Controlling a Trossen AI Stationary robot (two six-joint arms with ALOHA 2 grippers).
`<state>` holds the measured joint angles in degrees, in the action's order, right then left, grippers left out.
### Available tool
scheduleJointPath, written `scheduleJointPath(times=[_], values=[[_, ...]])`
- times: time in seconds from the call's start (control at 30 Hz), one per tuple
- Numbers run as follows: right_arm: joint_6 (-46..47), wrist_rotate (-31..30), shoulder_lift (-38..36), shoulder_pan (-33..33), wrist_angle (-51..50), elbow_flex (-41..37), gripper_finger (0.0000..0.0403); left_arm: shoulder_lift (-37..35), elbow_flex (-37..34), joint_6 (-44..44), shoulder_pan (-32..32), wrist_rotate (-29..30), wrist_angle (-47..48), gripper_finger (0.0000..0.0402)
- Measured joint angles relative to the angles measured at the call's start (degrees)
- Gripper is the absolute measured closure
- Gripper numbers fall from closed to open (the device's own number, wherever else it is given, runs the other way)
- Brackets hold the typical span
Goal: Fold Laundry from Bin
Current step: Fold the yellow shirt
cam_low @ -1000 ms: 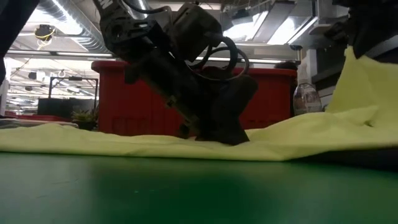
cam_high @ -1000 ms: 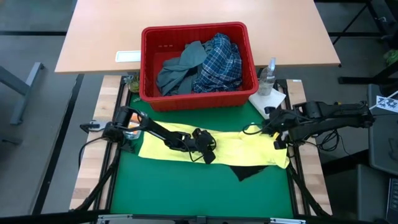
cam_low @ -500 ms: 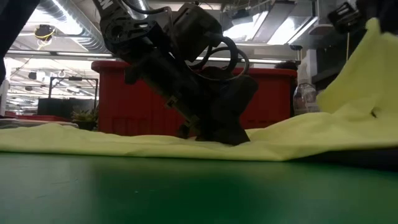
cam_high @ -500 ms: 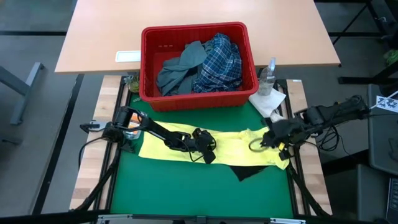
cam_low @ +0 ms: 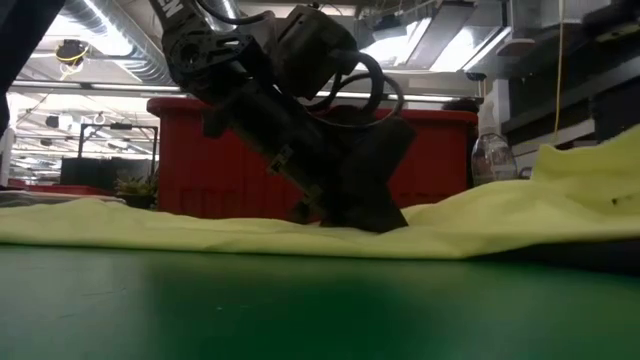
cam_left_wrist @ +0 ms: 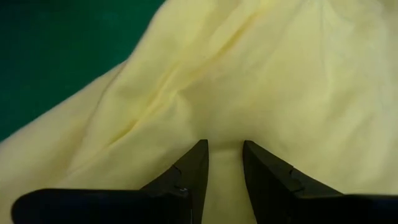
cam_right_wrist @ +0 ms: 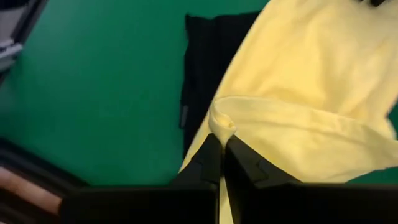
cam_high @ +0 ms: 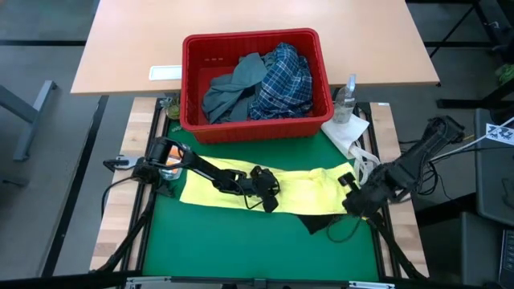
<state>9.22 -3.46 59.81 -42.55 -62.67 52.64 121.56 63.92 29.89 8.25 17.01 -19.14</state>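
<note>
A small yellow garment (cam_high: 233,183) lies spread across the green mat, reaching from its left side to its right. My left gripper (cam_high: 269,198) is set down on the garment's middle, its fingers close together with yellow cloth between them. My right gripper (cam_high: 352,202) is shut on the garment's right end, just above the mat. A dark navy garment (cam_high: 321,223) lies flat under that end. The red bin (cam_high: 193,80) stands at the mat's far edge, holding a grey-blue garment (cam_high: 229,88) and a plaid shirt (cam_high: 283,80). My left gripper comes down slanting from the table's left onto the middle of the yellow garment (cam_left_wrist: 224,134). Its fingertips (cam_left_wrist: 198,158) rest on the cloth with a narrow strip of it between them. The cloth there lies on the mat. My right gripper pinches a rolled edge (cam_right_wrist: 219,123) at the yellow garment's right end between its two fingers, pointing steeply down from above. That end is held a little above the mat (cam_low: 600,165). The cloth runs slack from it down to the flat part.
A clear spray bottle (cam_high: 345,98) and a white paper towel (cam_high: 347,132) sit at the mat's far right corner. A wooden table (cam_high: 128,48) lies beyond the bin. Bare green mat (cam_high: 233,241) stretches along the near edge.
My right gripper has swung toward the table's near edge and sunk, carrying the yellow garment's right end with it. That end, raised high before, now hangs low over the mat. The garment's middle and left part have stayed flat under my left gripper.
</note>
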Motion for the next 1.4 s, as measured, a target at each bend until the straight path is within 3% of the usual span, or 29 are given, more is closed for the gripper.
scheduleJointPath(times=[0.17,0.37,0.6,1.07,1.23,1.4], values=[[1.8,0.0,5.0,-3.4,-0.4,0.0,0.0396,0.0,0.0,-4.5,0.0,-2.8,-0.4,0.0298],[2.5,0.8,9.5,-4.7,-0.5,0.0,0.0396,-0.6,0.0,-9.6,0.2,-6.1,-2.6,0.0252],[2.5,1.8,11.0,-4.7,-1.1,0.0,0.0396,-5.0,0.0,-15.8,0.4,-5.8,-2.6,0.0212],[2.5,1.5,11.0,-4.7,-2.3,0.0,0.0396,-6.4,0.1,-27.0,0.3,0.9,-23.2,0.0222],[2.5,1.5,11.0,-4.7,-2.2,0.0,0.0396,-6.4,3.6,-28.6,0.3,0.5,-21.7,0.0222],[2.5,1.5,11.0,-4.7,-2.2,0.0,0.0396,-5.4,12.5,-37.0,0.3,-0.1,-14.5,0.0222]])
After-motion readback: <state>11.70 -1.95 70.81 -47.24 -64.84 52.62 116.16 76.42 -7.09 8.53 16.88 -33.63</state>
